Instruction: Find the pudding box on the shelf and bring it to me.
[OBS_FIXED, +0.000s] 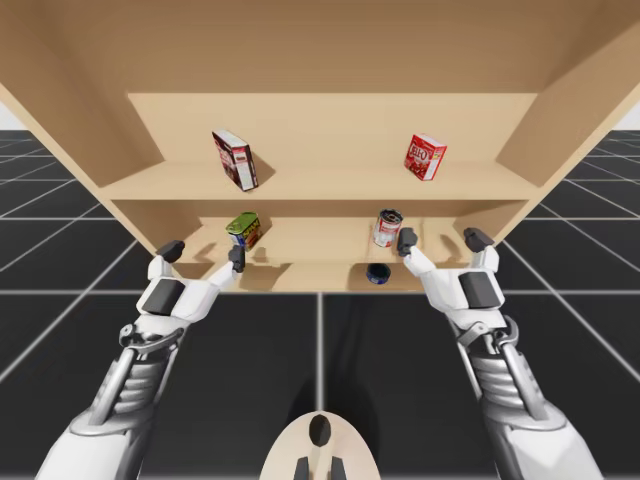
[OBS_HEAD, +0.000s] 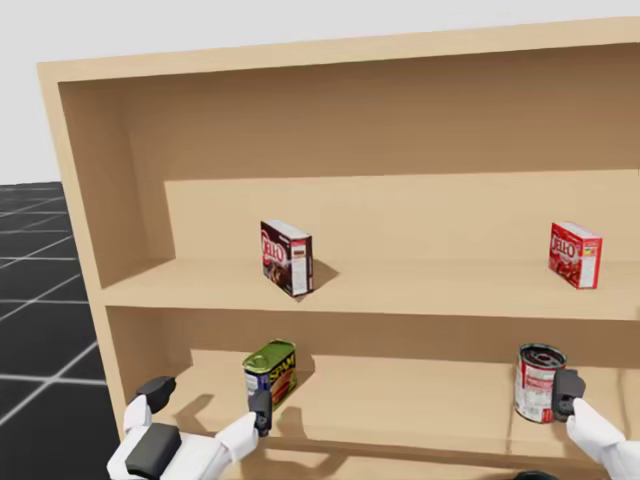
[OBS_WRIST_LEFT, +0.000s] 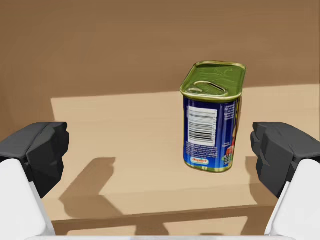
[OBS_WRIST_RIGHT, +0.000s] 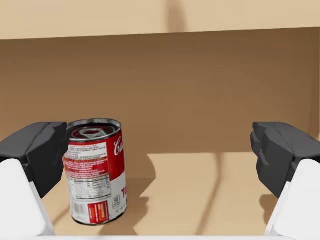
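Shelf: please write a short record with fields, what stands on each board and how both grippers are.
upper board: dark brown box left, red box right
lower board: blue can with green lid left, red and white round can right
left gripper: open, blue can ahead, untouched
right gripper: open, round can ahead, beside one finger

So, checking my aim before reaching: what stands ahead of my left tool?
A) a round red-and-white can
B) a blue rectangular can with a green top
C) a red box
B: the left wrist view shows the blue rectangular can standing ahead of the open left tool.
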